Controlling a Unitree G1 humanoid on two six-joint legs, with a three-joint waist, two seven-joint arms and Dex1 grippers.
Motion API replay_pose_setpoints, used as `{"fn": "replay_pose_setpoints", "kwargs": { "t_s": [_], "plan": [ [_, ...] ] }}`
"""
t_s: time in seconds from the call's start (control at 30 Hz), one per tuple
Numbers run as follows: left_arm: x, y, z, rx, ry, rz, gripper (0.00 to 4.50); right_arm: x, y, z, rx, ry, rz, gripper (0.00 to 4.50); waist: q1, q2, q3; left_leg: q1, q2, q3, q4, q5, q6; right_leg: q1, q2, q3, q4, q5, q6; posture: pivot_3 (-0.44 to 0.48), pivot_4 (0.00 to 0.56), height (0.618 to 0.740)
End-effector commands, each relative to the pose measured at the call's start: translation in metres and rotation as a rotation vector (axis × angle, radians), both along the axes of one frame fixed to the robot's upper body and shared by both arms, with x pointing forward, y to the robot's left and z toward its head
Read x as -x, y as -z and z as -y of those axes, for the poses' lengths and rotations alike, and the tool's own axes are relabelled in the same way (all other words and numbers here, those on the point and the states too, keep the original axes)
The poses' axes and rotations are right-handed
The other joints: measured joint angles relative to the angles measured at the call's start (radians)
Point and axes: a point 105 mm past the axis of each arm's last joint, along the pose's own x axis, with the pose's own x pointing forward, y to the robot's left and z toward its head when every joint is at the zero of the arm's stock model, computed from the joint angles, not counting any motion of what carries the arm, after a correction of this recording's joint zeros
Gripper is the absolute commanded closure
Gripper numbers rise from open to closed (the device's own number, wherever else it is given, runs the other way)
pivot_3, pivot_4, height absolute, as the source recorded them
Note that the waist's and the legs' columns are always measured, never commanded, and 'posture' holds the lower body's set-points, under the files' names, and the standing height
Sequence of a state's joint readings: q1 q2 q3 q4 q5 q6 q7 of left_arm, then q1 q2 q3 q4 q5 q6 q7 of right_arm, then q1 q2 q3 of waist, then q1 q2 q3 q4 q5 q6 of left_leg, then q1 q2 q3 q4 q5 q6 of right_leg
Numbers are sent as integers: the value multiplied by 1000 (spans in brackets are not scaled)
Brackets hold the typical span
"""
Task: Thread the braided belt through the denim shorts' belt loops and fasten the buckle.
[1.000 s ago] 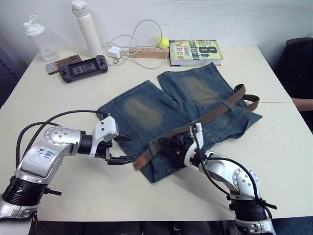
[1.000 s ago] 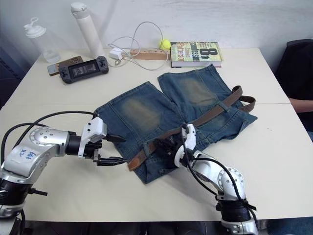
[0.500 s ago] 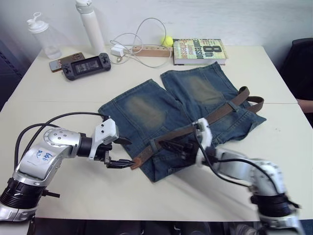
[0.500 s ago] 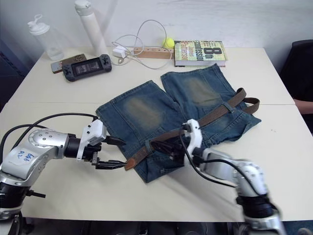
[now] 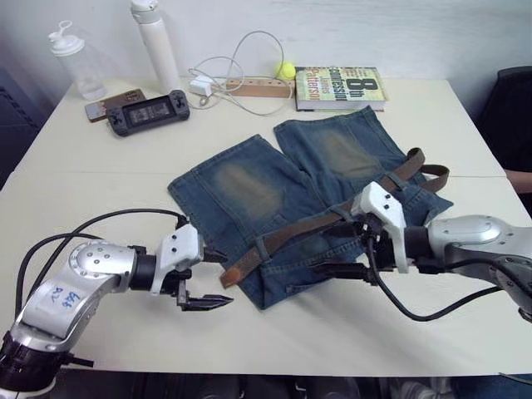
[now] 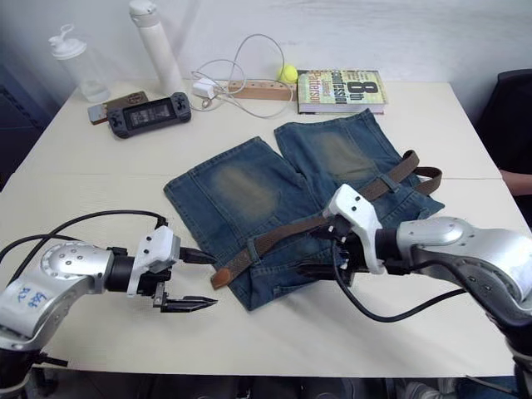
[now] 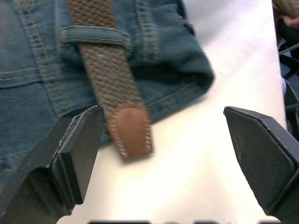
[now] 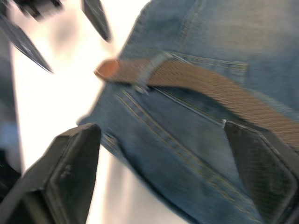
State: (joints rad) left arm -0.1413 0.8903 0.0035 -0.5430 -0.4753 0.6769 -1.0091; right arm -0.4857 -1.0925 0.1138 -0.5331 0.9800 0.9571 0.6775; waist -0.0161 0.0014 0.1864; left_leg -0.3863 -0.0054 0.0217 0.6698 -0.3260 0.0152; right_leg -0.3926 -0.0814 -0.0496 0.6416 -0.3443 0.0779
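Note:
The denim shorts [image 5: 307, 179] lie flat mid-table, waistband toward me. The braided belt [image 5: 332, 220] runs along the waistband under a belt loop [image 7: 96, 35]. Its brown leather tip [image 7: 131, 135] sticks out past the shorts' left corner, and its far end curls back at the right [image 5: 431, 173]. I cannot make out the buckle. My left gripper [image 5: 216, 280] is open just left of the tip, with nothing between its fingers [image 7: 77, 149]. My right gripper [image 5: 339, 247] hovers open over the waistband near the middle, apart from the belt.
Along the far edge stand a book [image 5: 337, 83], a yellow ball [image 5: 288, 70], a power strip with white cable [image 5: 245, 87], a game console [image 5: 145, 110], a phone [image 5: 101, 108] and two bottles [image 5: 156, 46]. A dark chair [image 5: 515, 108] is at the right.
My right gripper has opened, let go at the waistband, and drawn back to the right and up. My left gripper has moved slightly nearer the table's front edge. The belt lies as before.

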Motion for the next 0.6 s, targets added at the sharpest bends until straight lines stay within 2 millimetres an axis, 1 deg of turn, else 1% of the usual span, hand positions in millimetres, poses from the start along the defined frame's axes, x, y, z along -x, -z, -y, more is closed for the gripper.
{"fn": "replay_pose_setpoints", "kwargs": {
  "t_s": [0.03,0.07,0.13,0.17,0.2,0.23,0.27,0.3,0.37,0.43,0.53,0.6],
  "plan": [
    [1,-9,9,40,-39,93,0,-5,-2,17,111,-39,69,1787,8,0,0,0,0,0,0,0,0,0,0,0,-1,0,0,0,150,735],
    [-1,-8,10,40,-55,108,0,-8,-1,21,132,-39,85,2289,12,0,0,0,0,0,0,0,0,0,0,0,-2,0,0,0,150,735],
    [-6,-7,13,35,-95,137,0,-20,5,34,189,1,119,3214,14,0,0,0,0,0,0,0,0,0,0,0,-4,0,0,0,150,735],
    [-8,-6,13,33,-108,144,0,-25,7,38,208,15,128,3603,14,0,0,0,0,0,0,0,0,0,0,0,-4,0,0,0,150,735],
    [-11,-7,15,37,-121,154,0,-38,5,49,215,80,162,3886,14,0,0,0,0,0,0,0,0,0,0,0,-4,0,0,0,150,735],
    [-13,-8,16,40,-130,161,0,-47,4,57,218,123,186,4440,14,0,0,0,0,1,0,0,0,0,0,0,-3,0,0,0,150,735],
    [-13,-8,17,42,-132,165,0,-57,0,65,197,177,211,4440,14,0,0,0,0,1,1,0,0,0,0,0,-2,0,0,0,150,735],
    [-13,-9,18,49,-134,166,0,-64,-4,77,170,248,206,4440,13,0,0,0,0,1,2,0,0,0,0,0,-1,0,0,0,150,735],
    [-10,-10,19,63,-134,154,0,-71,-8,91,133,324,184,4440,14,0,0,0,0,1,3,0,0,0,1,0,2,0,0,0,150,735],
    [-3,-6,19,64,-117,122,0,-71,4,100,139,363,129,4440,15,0,0,0,0,1,3,0,0,0,1,0,2,0,0,0,150,735],
    [0,-5,20,85,-111,93,0,-67,25,94,118,360,57,4440,14,0,0,0,0,1,3,0,0,0,1,0,2,0,0,0,150,735],
    [-1,-9,24,165,-132,61,0,-63,32,86,85,339,28,4440,15,0,0,0,0,1,4,0,0,1,1,-1,2,0,0,0,150,735]
  ]
}}
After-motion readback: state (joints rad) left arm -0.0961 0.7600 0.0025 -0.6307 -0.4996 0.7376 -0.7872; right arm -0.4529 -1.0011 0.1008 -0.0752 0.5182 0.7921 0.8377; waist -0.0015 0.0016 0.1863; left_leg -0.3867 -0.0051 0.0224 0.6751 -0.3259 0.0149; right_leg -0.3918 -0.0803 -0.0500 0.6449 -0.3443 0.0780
